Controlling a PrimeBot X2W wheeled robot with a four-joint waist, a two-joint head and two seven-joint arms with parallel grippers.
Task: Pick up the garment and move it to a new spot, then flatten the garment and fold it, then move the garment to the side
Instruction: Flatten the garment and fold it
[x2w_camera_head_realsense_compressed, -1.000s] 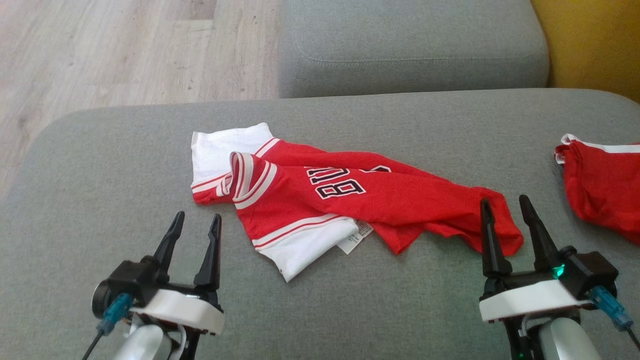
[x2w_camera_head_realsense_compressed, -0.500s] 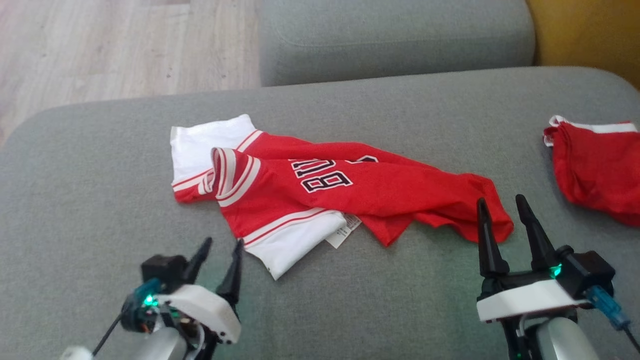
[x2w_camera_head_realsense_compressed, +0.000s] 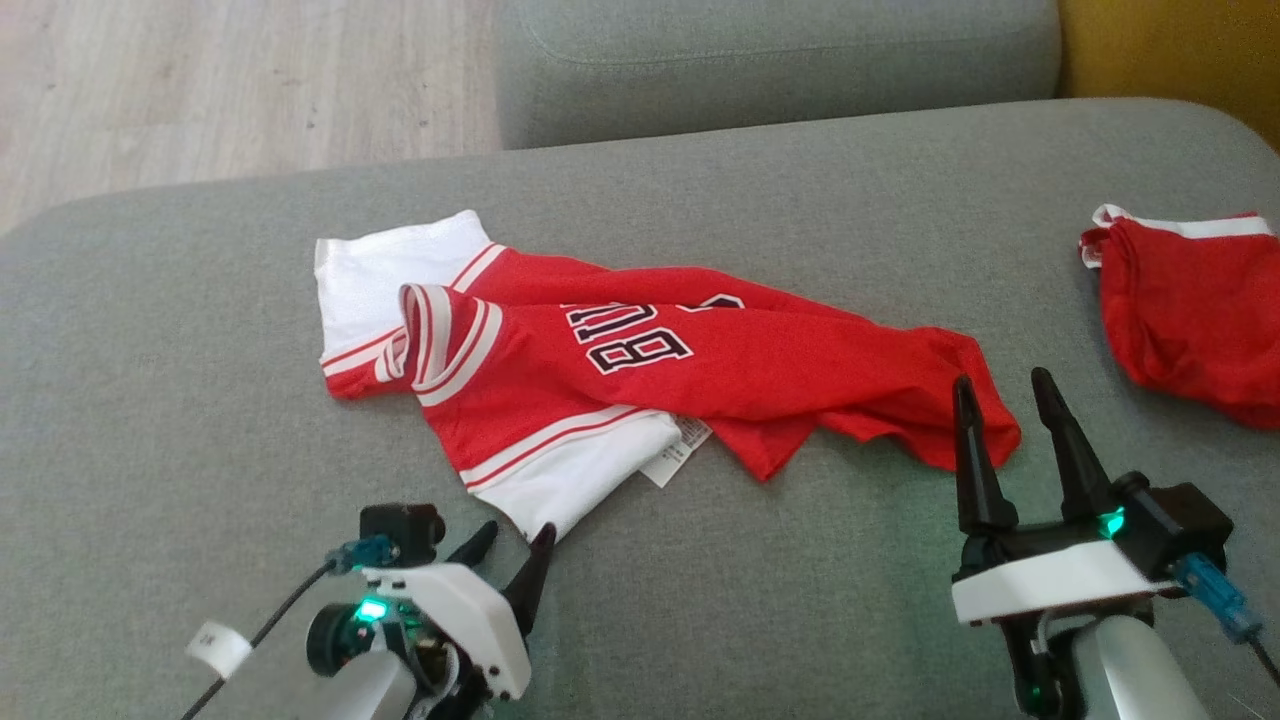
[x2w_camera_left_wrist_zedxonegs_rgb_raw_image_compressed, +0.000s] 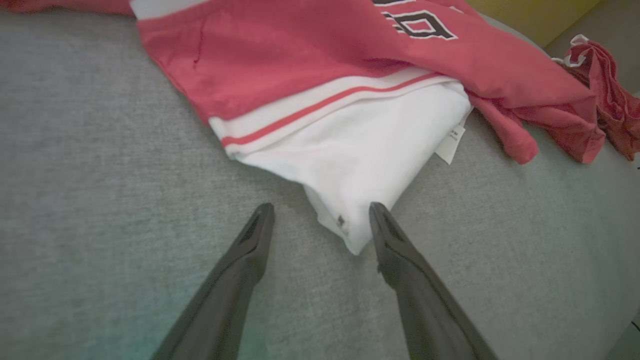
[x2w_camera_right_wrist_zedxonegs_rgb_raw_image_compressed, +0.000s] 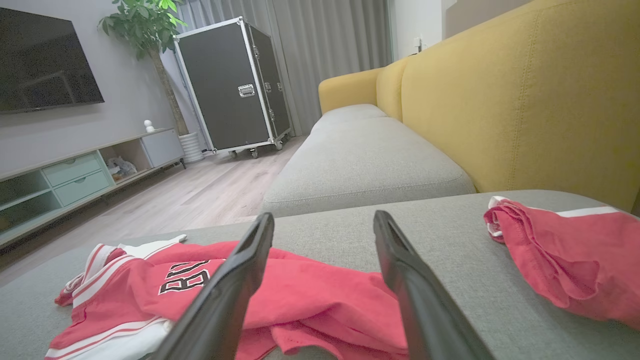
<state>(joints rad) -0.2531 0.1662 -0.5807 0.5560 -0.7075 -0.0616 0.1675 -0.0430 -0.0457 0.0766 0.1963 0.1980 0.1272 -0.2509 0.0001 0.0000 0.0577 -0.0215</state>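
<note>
The garment (x2w_camera_head_realsense_compressed: 620, 370) is a red jersey with white panels and black-and-white letters, lying crumpled on the grey sofa cushion (x2w_camera_head_realsense_compressed: 800, 600). My left gripper (x2w_camera_head_realsense_compressed: 515, 540) is open and tilted down at the garment's near white corner. In the left wrist view that white corner (x2w_camera_left_wrist_zedxonegs_rgb_raw_image_compressed: 350, 165) pokes in between the fingers of the left gripper (x2w_camera_left_wrist_zedxonegs_rgb_raw_image_compressed: 321, 207), with nothing gripped. My right gripper (x2w_camera_head_realsense_compressed: 1000, 382) is open, its tips just before the garment's red right end. In the right wrist view the right gripper (x2w_camera_right_wrist_zedxonegs_rgb_raw_image_compressed: 324, 216) hovers over the garment (x2w_camera_right_wrist_zedxonegs_rgb_raw_image_compressed: 310, 295).
A second red piece of clothing (x2w_camera_head_realsense_compressed: 1190, 300) lies at the cushion's right edge. Another grey cushion (x2w_camera_head_realsense_compressed: 780, 60) and a yellow backrest (x2w_camera_head_realsense_compressed: 1170, 50) stand behind. Wood floor (x2w_camera_head_realsense_compressed: 200, 80) lies far left. A black case (x2w_camera_right_wrist_zedxonegs_rgb_raw_image_compressed: 230, 85) and TV shelf (x2w_camera_right_wrist_zedxonegs_rgb_raw_image_compressed: 75, 175) stand across the room.
My left gripper has swung right and tipped down to the garment's white corner. The camera has shifted, sliding the whole scene up and left. The right gripper holds its place.
</note>
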